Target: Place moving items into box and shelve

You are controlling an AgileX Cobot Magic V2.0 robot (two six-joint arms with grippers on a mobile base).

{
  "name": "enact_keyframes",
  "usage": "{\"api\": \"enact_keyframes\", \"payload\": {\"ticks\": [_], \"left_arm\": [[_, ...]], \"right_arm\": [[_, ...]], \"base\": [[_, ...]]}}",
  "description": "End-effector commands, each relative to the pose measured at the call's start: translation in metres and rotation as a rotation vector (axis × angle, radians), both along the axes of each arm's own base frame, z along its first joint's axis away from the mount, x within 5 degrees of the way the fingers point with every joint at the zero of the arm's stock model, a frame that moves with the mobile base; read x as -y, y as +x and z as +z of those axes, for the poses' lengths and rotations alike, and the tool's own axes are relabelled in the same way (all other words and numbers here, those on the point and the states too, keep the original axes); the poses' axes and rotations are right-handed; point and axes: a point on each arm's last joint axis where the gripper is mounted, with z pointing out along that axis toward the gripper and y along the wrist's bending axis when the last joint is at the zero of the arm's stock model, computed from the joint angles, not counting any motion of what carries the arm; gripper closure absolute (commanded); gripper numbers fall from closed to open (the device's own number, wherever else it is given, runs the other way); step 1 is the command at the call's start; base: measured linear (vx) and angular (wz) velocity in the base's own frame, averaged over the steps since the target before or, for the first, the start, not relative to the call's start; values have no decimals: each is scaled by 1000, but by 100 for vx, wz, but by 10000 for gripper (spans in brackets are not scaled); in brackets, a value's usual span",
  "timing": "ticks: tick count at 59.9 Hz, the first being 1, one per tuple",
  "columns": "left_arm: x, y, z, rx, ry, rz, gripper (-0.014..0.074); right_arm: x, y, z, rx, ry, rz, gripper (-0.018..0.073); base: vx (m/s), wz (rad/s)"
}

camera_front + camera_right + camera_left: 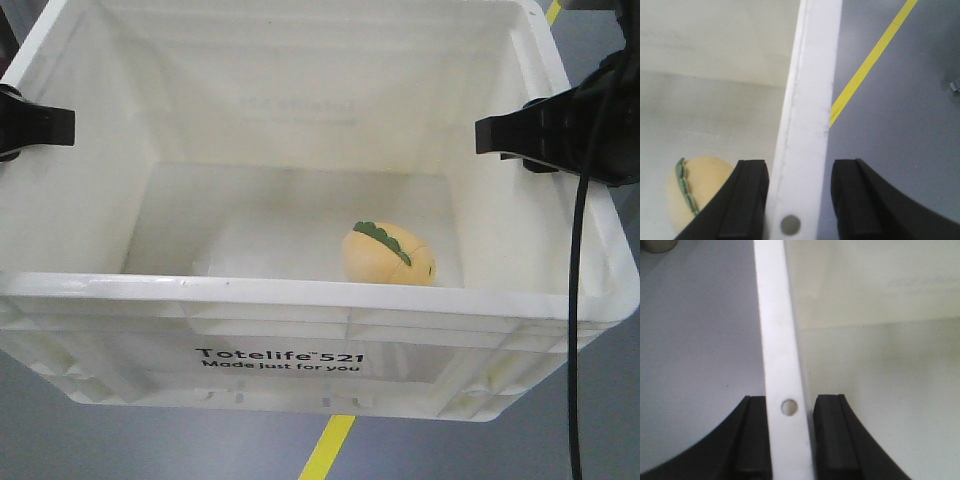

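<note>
The box (300, 295) is a large white crate with black "Totelife 521" print, and it fills the front view with grey floor showing under it. One moving item, a yellow-orange plush toy (390, 253) with a green leaf strip, lies on the box floor at the right. My left gripper (58, 125) straddles the left rim (777, 340), its jaws close on both sides. My right gripper (492, 135) straddles the right rim (812, 90): the inner finger touches and a thin gap shows at the outer one. The toy (697, 192) shows beside the inner finger.
Grey floor (900, 150) lies below and around the box, crossed by a yellow line (327, 447) that also runs past the right rim (875, 55). A black cable (578, 300) hangs down from the right arm. A pale object (660, 245) sits at the left wrist view's top corner.
</note>
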Motion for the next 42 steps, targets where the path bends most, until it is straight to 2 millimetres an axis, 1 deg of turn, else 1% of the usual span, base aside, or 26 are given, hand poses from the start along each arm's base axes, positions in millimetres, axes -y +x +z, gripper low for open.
{"api": "enact_keyframes", "payload": {"ticks": [1,42], "left_arm": [[-1,-4,31,214,-43,-27,456],[-1,-4,31,214,-43,-27,456]], "right_arm": [[8,0,25,155,11,-18,412],[8,0,25,155,11,-18,412]], "base": [[25,1],[27,-7]]}}
